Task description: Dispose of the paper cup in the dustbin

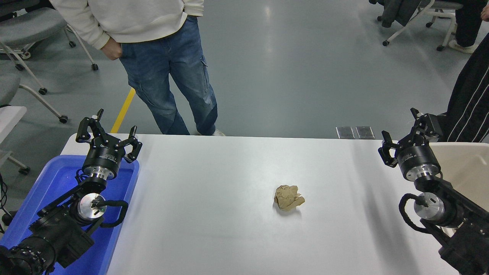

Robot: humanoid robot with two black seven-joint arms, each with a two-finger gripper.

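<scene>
The paper cup is on the white table. The beige dustbin (468, 168) stands off the table's right edge, partly hidden behind my right arm. My right gripper (405, 131) is open and empty, at the table's far right edge beside the bin's near wall. My left gripper (107, 131) is open and empty, parked at the lower left over the blue tub.
The crumpled tan paper cup (288, 197) lies on the white table (229, 214), right of centre. A blue plastic tub (49, 183) sits at the left edge. A person in jeans (172, 72) stands at the far side. Another person's striped garment (471, 103) hangs at the right.
</scene>
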